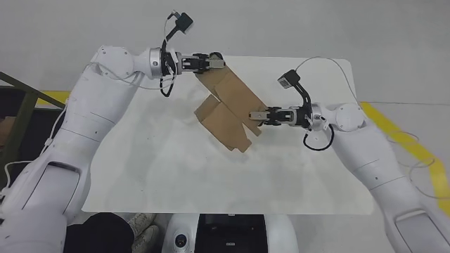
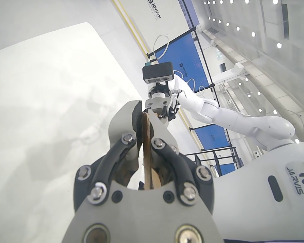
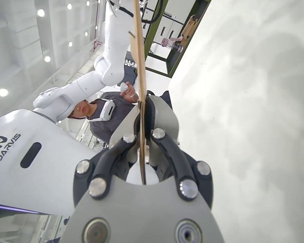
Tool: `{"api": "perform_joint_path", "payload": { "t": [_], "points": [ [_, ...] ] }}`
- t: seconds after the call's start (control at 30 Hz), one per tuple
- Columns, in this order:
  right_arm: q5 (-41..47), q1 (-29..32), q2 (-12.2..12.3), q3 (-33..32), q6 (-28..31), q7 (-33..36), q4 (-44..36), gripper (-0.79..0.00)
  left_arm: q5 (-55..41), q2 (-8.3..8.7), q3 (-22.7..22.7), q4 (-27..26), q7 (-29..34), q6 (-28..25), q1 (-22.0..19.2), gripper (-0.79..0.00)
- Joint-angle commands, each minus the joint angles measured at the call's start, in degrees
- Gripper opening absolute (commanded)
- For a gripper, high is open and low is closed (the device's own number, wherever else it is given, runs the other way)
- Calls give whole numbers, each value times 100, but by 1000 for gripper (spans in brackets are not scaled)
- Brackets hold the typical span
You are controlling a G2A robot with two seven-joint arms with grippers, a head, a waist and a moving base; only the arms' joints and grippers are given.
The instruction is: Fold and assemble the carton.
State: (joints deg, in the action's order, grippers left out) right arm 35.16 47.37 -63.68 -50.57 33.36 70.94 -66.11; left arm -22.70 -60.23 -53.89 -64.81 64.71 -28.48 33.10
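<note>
A flat brown carton (image 1: 228, 105) is held up above the white table (image 1: 140, 176), stretched between the two arms. My left gripper (image 1: 216, 62) is shut on the carton's far upper end; in the left wrist view the cardboard edge (image 2: 146, 142) runs between its closed fingers (image 2: 136, 117). My right gripper (image 1: 254, 115) is shut on the carton's near right edge, and the right wrist view shows the thin cardboard sheet (image 3: 139, 59) clamped edge-on. A lower flap (image 1: 223, 125) hangs down toward the table's middle.
The table's right rim (image 1: 351, 98) lies behind the right arm. A yellow floor line (image 1: 401, 137) runs past the table on the right. A dark green frame (image 3: 167, 51) stands beyond the table's left side.
</note>
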Motion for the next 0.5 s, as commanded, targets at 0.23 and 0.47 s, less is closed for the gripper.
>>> {"api": "perform_joint_path", "payload": {
  "t": [0.23, 0.47],
  "points": [
    [631, 48, 26, -152, -173, 171, 256, -785, 194, 173, -736, -236, -912, -286, 493, 0],
    [47, 397, 159, -564, -538, -643, -192, -785, 954, 388, -1405, -1115, -1757, 175, 1430, 0]
  ]
}}
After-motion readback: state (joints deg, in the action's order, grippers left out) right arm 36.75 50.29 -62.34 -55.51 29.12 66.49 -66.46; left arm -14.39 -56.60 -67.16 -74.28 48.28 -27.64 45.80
